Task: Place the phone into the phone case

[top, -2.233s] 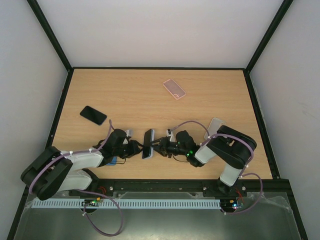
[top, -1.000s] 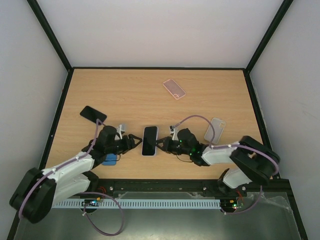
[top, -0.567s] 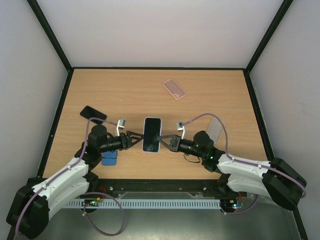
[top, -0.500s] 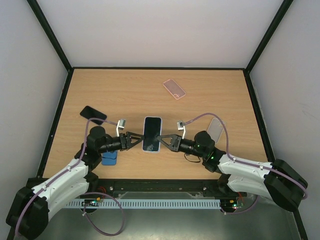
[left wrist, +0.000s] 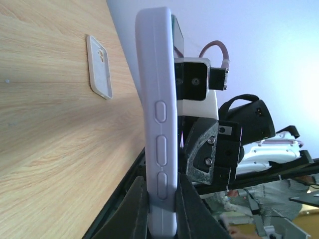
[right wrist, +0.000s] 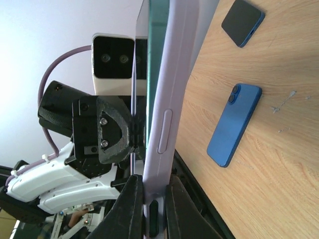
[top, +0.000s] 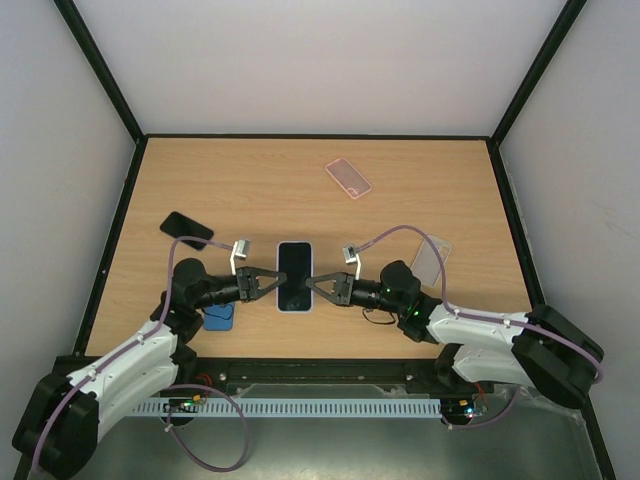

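Seating step underway, and I'm reckoning the trick is squeezing evenly from both sides with no twisting, so the rim is lipping over the glass. The left gripper is pinching one long edge of the lavender phone case, the right gripper is pinching the opposite edge, both clamped tight. The phone is lying face up inside the case, right between the two sets of jaws, over the near part of the table, its glass looking slightly proud along one rim

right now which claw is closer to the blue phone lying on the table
Left. The left claw grips one edge of the cased phone, just beside the blue phone; the right claw grips the opposite edge, farther off.
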Robot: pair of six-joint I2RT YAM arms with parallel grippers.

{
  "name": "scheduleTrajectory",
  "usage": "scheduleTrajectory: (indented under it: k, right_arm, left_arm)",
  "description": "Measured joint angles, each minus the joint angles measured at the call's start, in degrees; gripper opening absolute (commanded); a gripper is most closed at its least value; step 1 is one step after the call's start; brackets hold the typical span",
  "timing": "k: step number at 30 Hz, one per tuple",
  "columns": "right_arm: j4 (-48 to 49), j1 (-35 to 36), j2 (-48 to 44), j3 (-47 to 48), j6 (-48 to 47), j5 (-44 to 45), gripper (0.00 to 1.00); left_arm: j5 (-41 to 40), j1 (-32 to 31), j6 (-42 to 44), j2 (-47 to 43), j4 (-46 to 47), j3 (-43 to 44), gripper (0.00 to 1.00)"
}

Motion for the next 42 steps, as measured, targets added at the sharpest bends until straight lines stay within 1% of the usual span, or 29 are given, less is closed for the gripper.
scheduleTrajectory:
  k: [2,5,7,8,13,15,18,22,24,29,32,35,39,42]
  right_arm:
    - [-0.4,-0.3,0.2,0.2,0.4,-0.1,0.24]
    - [-2.2,0.0,0.2,1.1,-0.8,-0.3,0.46]
    - [-3.8,0.1,-0.2,2.0,-1.0,-0.1,0.55]
    - [-5.0,0.1,-0.8,2.6,-1.5,0.3,0.58]
    - [-13.2,0.1,-4.1,5.8,-0.5,4.8,0.62]
    - [-14.0,0.1,-4.7,6.0,0.6,5.7,0.66]
    - [-15.0,0.1,-5.0,6.2,1.5,6.5,0.70]
    - [-16.4,0.1,-5.0,7.5,1.5,7.6,0.70]
    - [-16.7,0.1,-5.0,8.1,1.4,8.1,0.68]
    - [-17.4,0.1,-5.0,9.2,0.1,8.7,0.53]
    - [-18.1,0.1,-5.0,9.7,-0.5,8.7,0.47]
    - [-18.3,0.1,-5.0,9.7,-1.1,8.7,0.44]
    - [-18.5,0.1,-5.3,9.7,-1.4,8.7,0.36]
    - [-18.5,0.1,-6.2,9.7,-1.7,8.9,0.33]
  left_arm:
    - [0.0,0.1,0.1,-0.2,1.0,-0.2,0.03]
    - [0.1,-0.1,-0.2,-0.2,1.0,-0.3,0.03]
    - [0.5,-0.1,-0.2,-0.3,0.6,-0.3,0.03]
    - [0.7,-0.1,-0.2,-0.4,0.2,-0.3,0.03]
    - [1.9,-0.1,1.2,-1.6,-2.0,-0.3,0.03]
    - [2.5,-0.3,1.6,-2.1,-2.6,-0.3,0.03]
    - [3.8,-1.3,2.1,-2.5,-3.8,-0.3,0.03]
    - [4.8,-3.1,2.4,-2.5,-4.4,0.1,0.03]
    - [5.2,-3.8,2.6,-2.5,-4.6,0.5,0.03]
    - [5.6,-5.0,3.3,-3.8,-5.9,1.2,0.03]
    - [5.6,-5.1,4.0,-5.0,-7.2,1.3,0.03]
    - [5.4,-5.1,4.3,-6.1,-7.7,1.3,0.03]
    - [5.6,-5.3,3.4,-7.0,-7.2,1.3,0.03]
    - [5.6,-5.5,3.2,-7.4,-6.9,1.3,0.03]
